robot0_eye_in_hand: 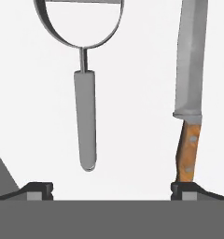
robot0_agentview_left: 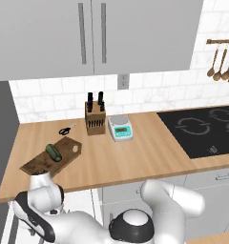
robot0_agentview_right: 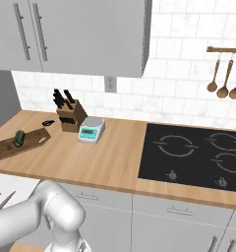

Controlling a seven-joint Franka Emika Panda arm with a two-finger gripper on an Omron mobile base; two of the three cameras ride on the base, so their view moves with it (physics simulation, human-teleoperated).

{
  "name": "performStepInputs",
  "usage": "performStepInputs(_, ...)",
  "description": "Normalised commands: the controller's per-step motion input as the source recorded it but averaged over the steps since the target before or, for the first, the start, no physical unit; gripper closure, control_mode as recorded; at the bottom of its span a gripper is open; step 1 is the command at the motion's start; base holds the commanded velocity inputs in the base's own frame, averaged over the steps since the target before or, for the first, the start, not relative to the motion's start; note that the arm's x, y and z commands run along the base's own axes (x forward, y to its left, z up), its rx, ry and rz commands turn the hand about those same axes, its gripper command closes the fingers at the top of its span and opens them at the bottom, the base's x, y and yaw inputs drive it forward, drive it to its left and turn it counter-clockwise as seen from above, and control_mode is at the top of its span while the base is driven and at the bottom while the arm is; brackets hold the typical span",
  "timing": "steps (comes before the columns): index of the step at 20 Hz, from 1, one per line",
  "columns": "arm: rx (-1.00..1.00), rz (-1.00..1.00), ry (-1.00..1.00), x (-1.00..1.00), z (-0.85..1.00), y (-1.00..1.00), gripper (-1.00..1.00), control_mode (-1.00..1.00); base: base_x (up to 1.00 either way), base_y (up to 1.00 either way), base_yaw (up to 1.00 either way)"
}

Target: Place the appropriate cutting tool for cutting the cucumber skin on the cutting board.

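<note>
**Open hand poised above peeler, knife alongside**

Seen in the hand view: slim grey peeler [robot0_eye_in_hand: 85,123] lying on a plain white surface, loop head at the top of the frame, straight handle running down toward the bottom centre. To its right, well apart, a brown-handled knife [robot0_eye_in_hand: 188,93], blade toward the top, handle end reaching down to the right fingertip. Hand [robot0_eye_in_hand: 111,191] spread wide, nothing between the fingertips [robot0_eye_in_hand: 39,190], which sit in the lower left and lower right corners; peeler handle between them but left of centre, not yet touched.

Up on the wooden worktop [robot0_agentview_left: 135,152], in the left base view: dark brown cutting board [robot0_agentview_left: 52,159] at centre left, stubby green cucumber [robot0_agentview_left: 53,152] resting on it. Black scissors [robot0_agentview_left: 65,130] just above the board in the frame, a knife block [robot0_agentview_left: 95,116] and a small kitchen scale [robot0_agentview_left: 120,127] farther right, a black hob [robot0_agentview_left: 202,131] at the right edge. Same board [robot0_agentview_right: 16,144] and cucumber [robot0_agentview_right: 18,138] at the left edge of the right base view.

Step in hand, by the look of it: lining up for the pick, with the placing still to come. Next move likely calls for a small shift toward the peeler handle, a straight descent and a close across the handle's narrow width, keeping clear of the knife. Then a lift and a carry to a bare part of the board beside the cucumber.
</note>
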Motion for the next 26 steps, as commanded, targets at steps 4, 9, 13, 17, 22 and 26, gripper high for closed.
performStepInputs(4,0.0,0.0,-0.04,0.04,-0.12,0.02,-1.0,-1.0,0.0,0.0,0.0)
performStepInputs(9,0.0,0.0,-0.01,0.07,-0.17,0.11,-1.0,-1.0,0.0,0.0,0.0)
performStepInputs(13,0.0,0.0,-0.01,0.14,-0.16,0.2,-1.0,-1.0,0.0,0.0,0.0)
performStepInputs(17,-0.01,0.0,0.0,0.15,-0.19,0.16,-1.0,-1.0,0.0,0.0,0.0)
performStepInputs(22,-0.01,0.0,0.0,0.19,-0.29,0.06,-1.0,-1.0,0.0,0.0,0.0)
performStepInputs(26,-0.01,0.0,0.0,0.18,-0.32,0.05,-1.0,-1.0,0.0,0.0,0.0)
